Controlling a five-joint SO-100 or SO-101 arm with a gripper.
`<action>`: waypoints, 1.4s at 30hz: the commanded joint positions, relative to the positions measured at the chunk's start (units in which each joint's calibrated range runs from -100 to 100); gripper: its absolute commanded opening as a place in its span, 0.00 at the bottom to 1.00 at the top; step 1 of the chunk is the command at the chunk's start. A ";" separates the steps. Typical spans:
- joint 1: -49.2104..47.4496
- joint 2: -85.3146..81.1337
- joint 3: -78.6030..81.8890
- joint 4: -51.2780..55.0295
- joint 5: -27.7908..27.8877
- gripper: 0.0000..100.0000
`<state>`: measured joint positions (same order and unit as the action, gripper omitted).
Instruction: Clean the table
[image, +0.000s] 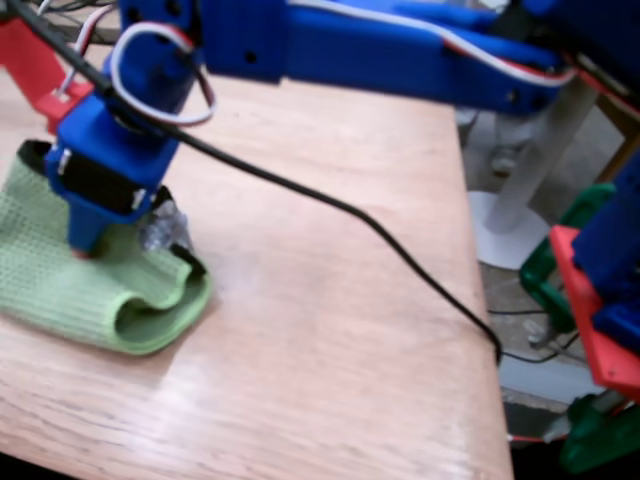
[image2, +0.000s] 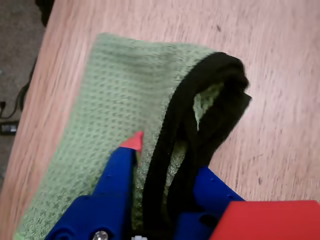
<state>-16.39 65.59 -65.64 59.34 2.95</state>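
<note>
Near the worktop's (image: 330, 330) left edge in the fixed view, the hand (image2: 165, 170) has pinched the black hem of a folded green cloth (image: 70, 280). For a good wipe, I'd press flat and drag toward the bare middle without loosening.
</note>
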 joint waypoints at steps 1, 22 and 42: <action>2.69 -0.15 0.09 1.25 0.10 0.02; -15.25 -88.31 106.75 0.27 0.10 0.01; 28.41 -72.28 105.90 0.27 11.23 0.01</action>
<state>1.93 -6.36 40.76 59.92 11.60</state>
